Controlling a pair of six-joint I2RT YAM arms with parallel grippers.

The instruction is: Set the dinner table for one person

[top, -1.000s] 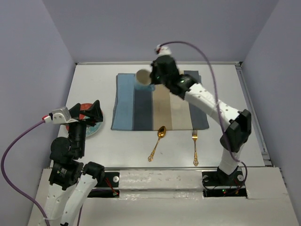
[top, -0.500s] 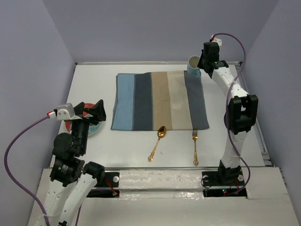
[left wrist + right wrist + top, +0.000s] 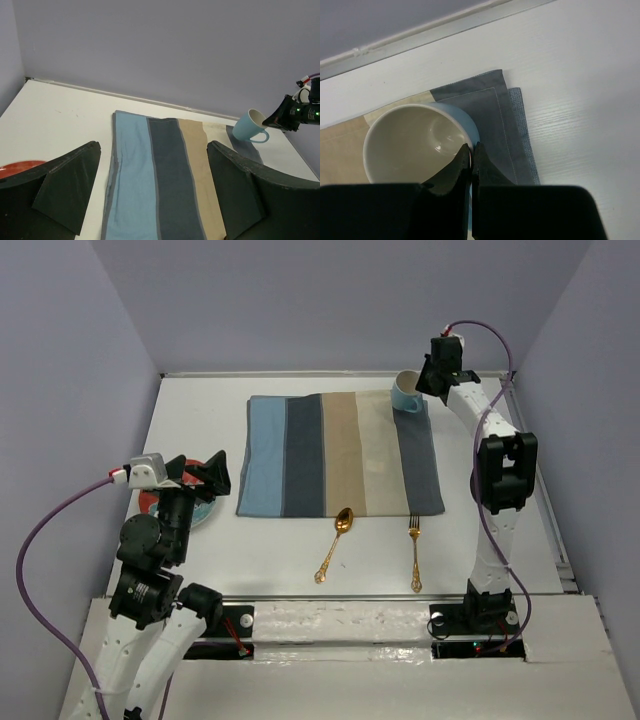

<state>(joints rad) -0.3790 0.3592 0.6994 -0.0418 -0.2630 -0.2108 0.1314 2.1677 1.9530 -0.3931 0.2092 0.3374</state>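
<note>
Lowered, mug (image 3: pixel 405 393) tilts over placemat (image 3: pixel 340 455), apparently pinched by right tool (image 3: pixel 471 152).

light: even, bright, soft shadows; glare: none | blur: near hand fingers (image 3: pixel 70 192) soft

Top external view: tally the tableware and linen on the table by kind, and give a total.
mug: 1
placemat: 1
plate: 1 (mostly hidden under the left arm)
spoon: 1
fork: 1
Total: 5
</note>
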